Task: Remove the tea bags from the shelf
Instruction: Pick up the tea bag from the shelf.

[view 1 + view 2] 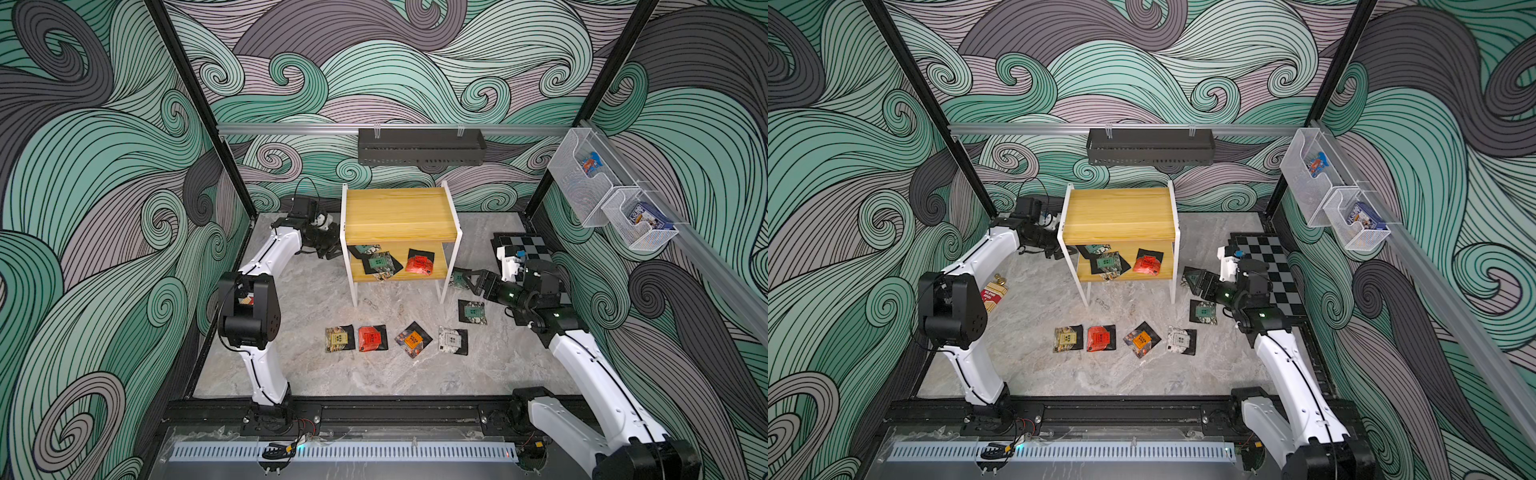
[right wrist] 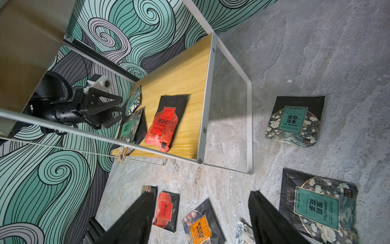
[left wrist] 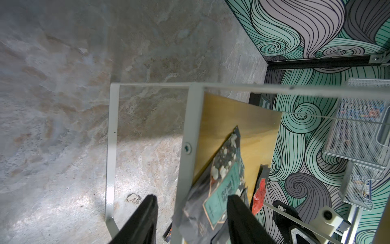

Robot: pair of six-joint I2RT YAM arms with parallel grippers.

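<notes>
The shelf (image 1: 399, 212) stands at the back middle with its top board bare. At least four tea bags lie on its lower board: two teal ones (image 1: 379, 263), another mostly hidden beneath them, and a red one (image 1: 420, 262). My left gripper (image 1: 332, 251) is open at the shelf's left end. Its fingers straddle the white frame post (image 3: 187, 135) and the near corner of a teal bag (image 3: 219, 190). My right gripper (image 1: 463, 276) hangs open and empty to the right of the shelf, above a teal bag (image 1: 456, 280) on the floor. Several more tea bags (image 1: 372, 338) lie on the floor in front.
A black tray (image 1: 419, 151) hangs on the back wall. Two mesh bins (image 1: 582, 178) with blue packets hang on the right wall. A checkerboard mat (image 1: 523, 243) lies at the back right. A red-and-white carton (image 1: 994, 293) lies behind my left arm.
</notes>
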